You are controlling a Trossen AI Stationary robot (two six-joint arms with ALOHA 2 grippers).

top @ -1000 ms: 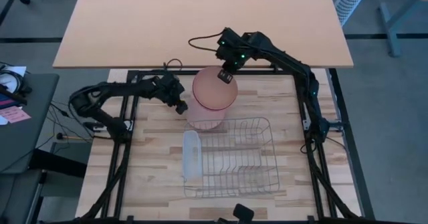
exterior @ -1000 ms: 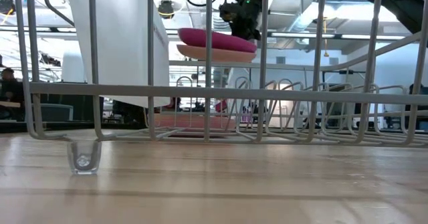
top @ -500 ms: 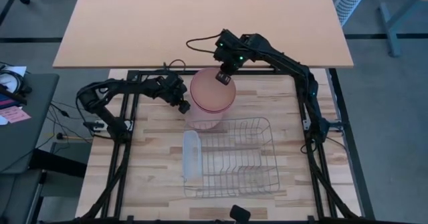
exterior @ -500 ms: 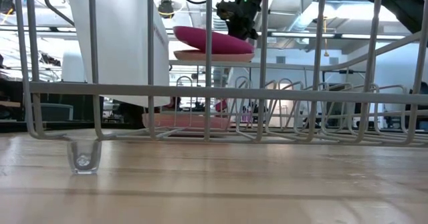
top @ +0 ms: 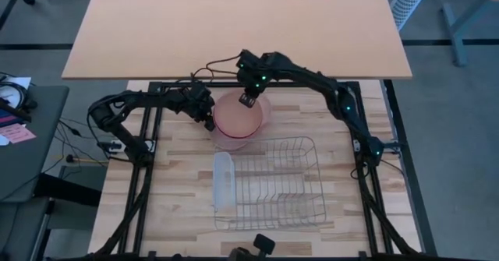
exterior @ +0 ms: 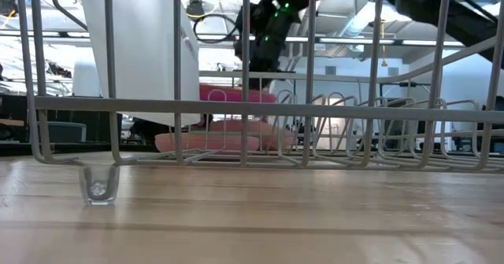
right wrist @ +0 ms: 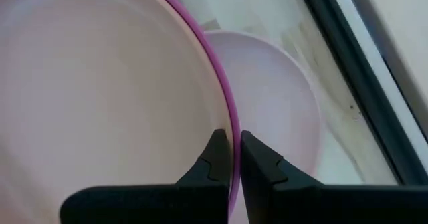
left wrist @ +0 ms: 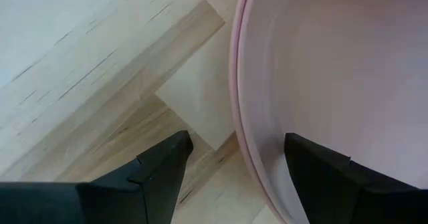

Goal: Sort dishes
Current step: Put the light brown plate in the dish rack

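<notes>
at the far edge of the wooden table (top: 179,167), behind the wire rack (top: 273,185): a stack of plates (top: 238,119) sat with both arms over it.
right gripper (right wrist: 233,158): fingers pinched nearly together on the rim of a magenta-edged plate (right wrist: 100,97), which lay low over a pale pink plate (right wrist: 274,83).
left gripper (left wrist: 234,158): fingers spread wide, straddling the edge of a pale pink plate (left wrist: 334,83), one finger over the wood and one over the plate; holding nothing.
plates in the low view: a magenta layer (exterior: 228,95) sat above a pale pink layer (exterior: 213,142); whether they touched, could not tell.
rack: empty of plates as far as seen, with a white tray (top: 223,180) at its left end.
risk, slip: the pinch was on a thin rim only; a quick lift or tilt could have let the plate swing or drop.
risk, double pick: nested plates might have clung and come up together.
risk, clash: the two grippers were close at the same stack; a sideways move by either could have knocked the other or shoved the pile.
risk, snag: the plate edge could have caught the rack wires on the way over.
</notes>
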